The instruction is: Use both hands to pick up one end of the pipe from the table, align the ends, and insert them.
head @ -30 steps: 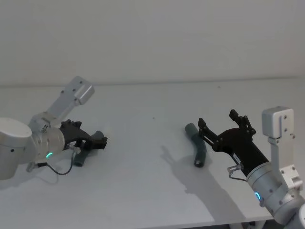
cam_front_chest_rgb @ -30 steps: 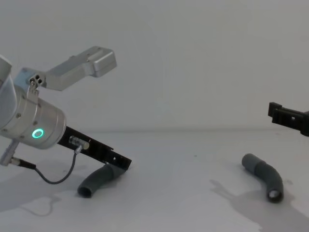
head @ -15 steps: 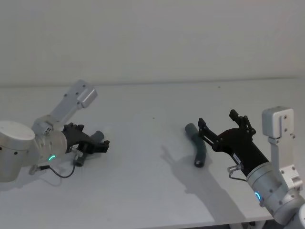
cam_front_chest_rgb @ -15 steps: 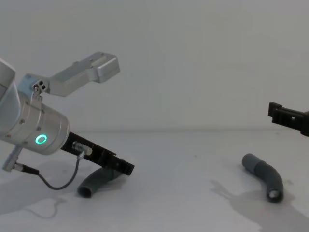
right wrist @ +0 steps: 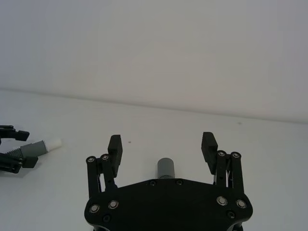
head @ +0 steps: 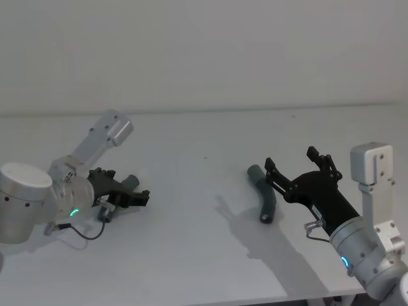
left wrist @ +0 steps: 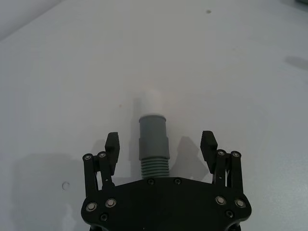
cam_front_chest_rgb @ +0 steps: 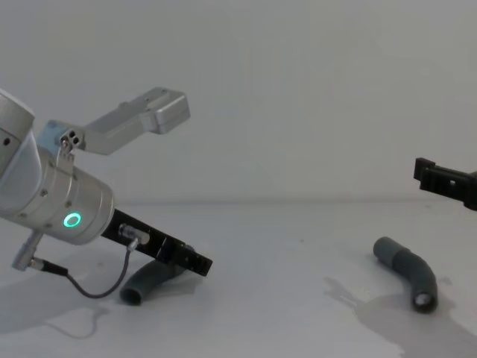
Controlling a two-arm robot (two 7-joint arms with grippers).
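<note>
Two dark grey ribbed pipe pieces lie on the white table (head: 191,236). The left piece (head: 118,197) rests between the open fingers of my left gripper (head: 136,191), low over the table. In the left wrist view its grey cuff (left wrist: 154,137) and white tip (left wrist: 148,98) stick out past the fingertips (left wrist: 112,144), untouched by either one. The right piece (head: 263,199) lies curved, its open grey cuff (cam_front_chest_rgb: 425,300) facing the near side. My right gripper (head: 291,159) hovers open above and just right of it, with the piece's far end (right wrist: 166,168) showing between its fingers.
A pale wall rises behind the table's far edge (head: 255,109). A thin black cable (cam_front_chest_rgb: 82,287) loops under the left wrist. The wide stretch of table between the two pieces holds nothing but the right arm's shadow (head: 255,239).
My left arm has dropped lower and slid slightly to the right, bringing its open fingers down around the left piece's cuffed end. The right arm and both pieces have stayed put.
</note>
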